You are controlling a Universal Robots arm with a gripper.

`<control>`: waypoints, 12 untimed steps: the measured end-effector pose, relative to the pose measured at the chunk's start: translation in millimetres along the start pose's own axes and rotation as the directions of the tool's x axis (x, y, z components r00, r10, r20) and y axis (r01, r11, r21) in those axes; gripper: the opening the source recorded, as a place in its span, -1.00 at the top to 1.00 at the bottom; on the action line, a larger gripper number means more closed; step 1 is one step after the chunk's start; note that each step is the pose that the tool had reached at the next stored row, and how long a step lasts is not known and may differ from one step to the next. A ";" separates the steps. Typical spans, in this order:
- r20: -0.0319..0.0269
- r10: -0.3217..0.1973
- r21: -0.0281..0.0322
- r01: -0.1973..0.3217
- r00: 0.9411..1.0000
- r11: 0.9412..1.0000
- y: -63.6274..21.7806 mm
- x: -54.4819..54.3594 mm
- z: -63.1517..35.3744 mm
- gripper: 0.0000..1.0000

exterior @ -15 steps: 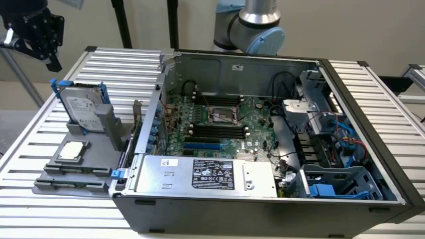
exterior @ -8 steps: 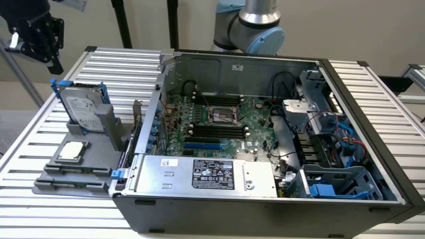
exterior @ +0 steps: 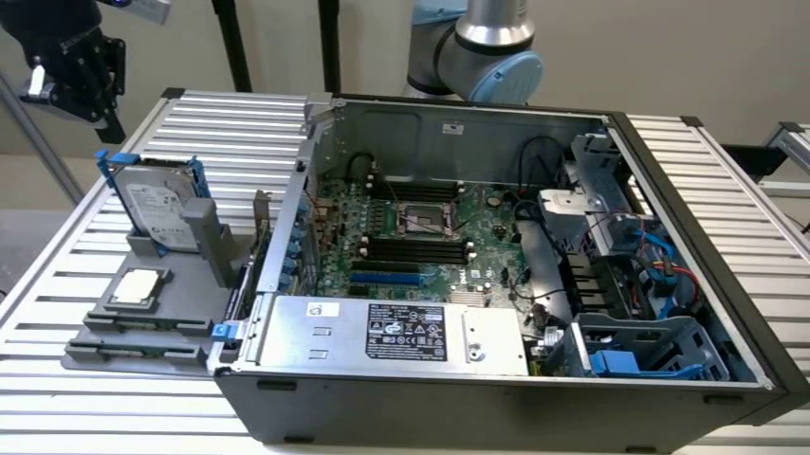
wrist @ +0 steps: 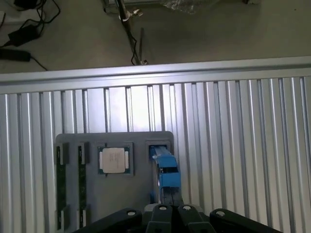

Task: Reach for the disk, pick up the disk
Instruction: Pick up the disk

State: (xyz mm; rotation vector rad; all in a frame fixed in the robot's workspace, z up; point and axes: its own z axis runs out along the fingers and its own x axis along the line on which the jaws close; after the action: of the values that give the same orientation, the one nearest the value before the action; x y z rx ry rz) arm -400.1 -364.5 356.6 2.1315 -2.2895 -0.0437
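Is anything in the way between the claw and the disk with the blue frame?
Nothing visible is. The claw hangs in open air above the disk, which stands upright in its slot in the grey holder. The small square chip lies flat in the holder beside it, out of the way.

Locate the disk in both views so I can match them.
Exterior view: the disk stands upright in the grey holder, on the exterior view's left, beside the open computer case.
Wrist view: the disk is seen edge-on from above, blue frame showing, in the holder's slot.
Shared landmark: the processor chip, flat in the same holder.
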 end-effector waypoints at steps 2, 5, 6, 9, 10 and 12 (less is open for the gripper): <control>-0.002 -0.001 0.000 0.001 1.000 1.000 0.0 -0.2 0.4 0.79; -0.002 -0.001 0.000 0.001 1.000 1.000 0.1 -0.3 0.3 0.76; -0.002 -0.001 0.000 0.001 1.000 1.000 0.0 -0.4 0.4 0.76; -0.002 -0.001 0.000 0.001 1.000 1.000 0.0 -0.4 0.4 0.40; -0.002 -0.001 0.000 0.001 1.000 1.000 0.0 -0.4 0.4 0.40; -0.003 -0.001 0.000 0.001 1.000 1.000 0.0 -0.5 0.6 0.16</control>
State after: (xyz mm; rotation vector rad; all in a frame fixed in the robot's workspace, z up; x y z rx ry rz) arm -400.1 -364.0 355.9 2.1314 -2.2872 -0.0408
